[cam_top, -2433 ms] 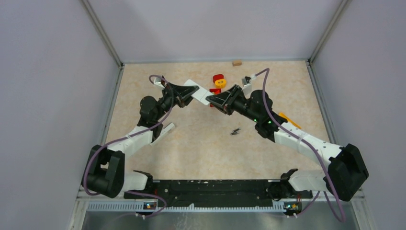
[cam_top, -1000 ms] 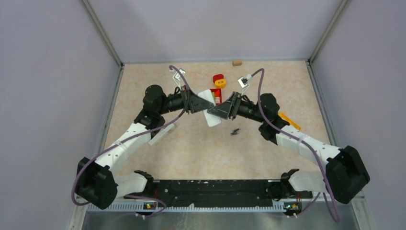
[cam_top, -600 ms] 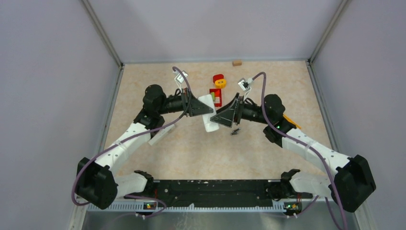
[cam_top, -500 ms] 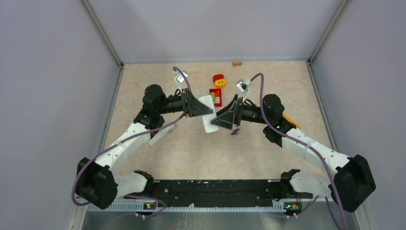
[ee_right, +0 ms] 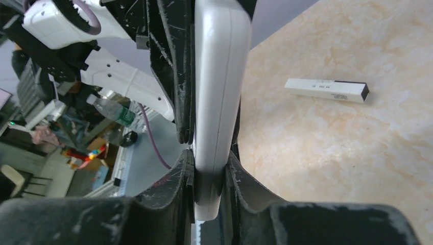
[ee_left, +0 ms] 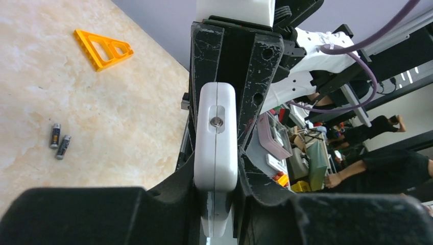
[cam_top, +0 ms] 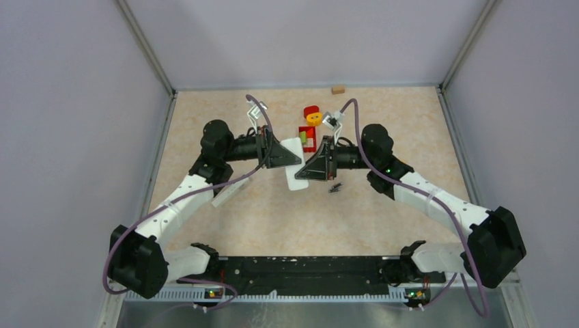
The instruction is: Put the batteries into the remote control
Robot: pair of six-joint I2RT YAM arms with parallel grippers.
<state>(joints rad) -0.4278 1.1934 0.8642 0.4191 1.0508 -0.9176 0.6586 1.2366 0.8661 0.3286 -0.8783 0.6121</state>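
Left fingers (ee_left: 176, 185) and right fingers (ee_right: 182, 177) each pinch the white remote (ee_left: 217, 138), held between them. Batteries (ee_left: 54, 136) lie on the bench (ee_left: 117, 97), nearer the right fingers. Step in hand looks like positioning the remote; next, exposing its battery compartment.

From above, we lose the middle of the remote (cam_top: 297, 184) under the left gripper (cam_top: 295, 161) and right gripper (cam_top: 302, 175) clamped on it. The batteries (cam_top: 334, 186) to its lower right are too small there to count, perhaps two. In the right wrist view the remote runs off the top edge; in the left wrist view its lower end shows between the gripper fingers
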